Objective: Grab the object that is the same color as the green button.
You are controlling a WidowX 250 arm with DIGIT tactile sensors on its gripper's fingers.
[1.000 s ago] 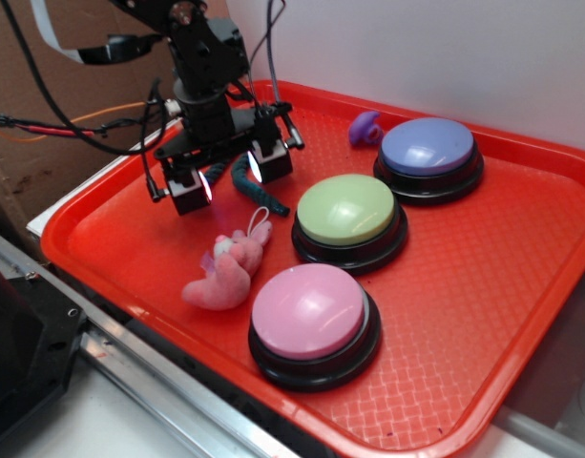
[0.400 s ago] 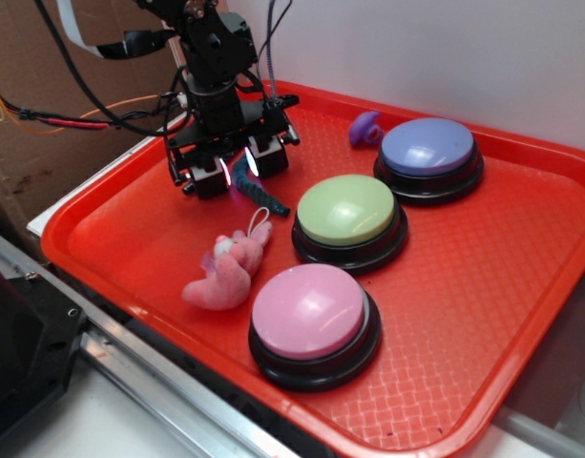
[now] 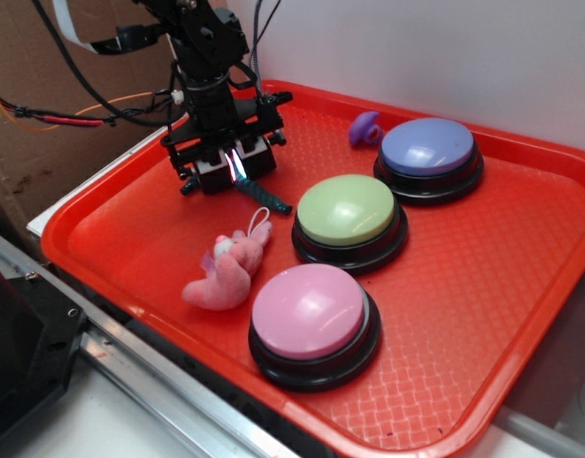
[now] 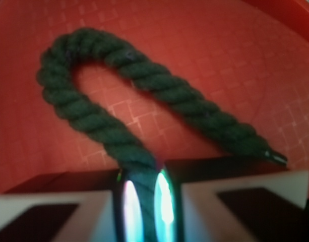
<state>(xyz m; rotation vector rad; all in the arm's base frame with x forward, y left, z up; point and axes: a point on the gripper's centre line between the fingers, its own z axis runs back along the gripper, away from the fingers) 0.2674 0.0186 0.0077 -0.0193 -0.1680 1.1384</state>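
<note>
The object, a dark green twisted rope piece [image 4: 144, 101], lies bent in a U on the red tray [image 3: 464, 315]. One limb of it runs between my fingers, and the other limb ends in a black tip at the right. My gripper [image 4: 144, 201] is shut on that rope limb. In the exterior view my gripper [image 3: 235, 167] stands low at the tray's back left, with the rope [image 3: 263, 198] sticking out below it toward the green button [image 3: 346, 210]. The pale yellow-green dome of that button sits on a black base mid-tray.
A pink plush toy [image 3: 225, 272] lies in front of the gripper. A pink button [image 3: 309, 312] sits near the front, a purple button [image 3: 428, 146] at the back right, a small purple piece [image 3: 365, 127] beside it. The tray rim rises all round; a wall stands behind.
The jaws were wide apart around the rope a second ago; they have closed onto it. The gripper also shifted slightly right and toward the back.
</note>
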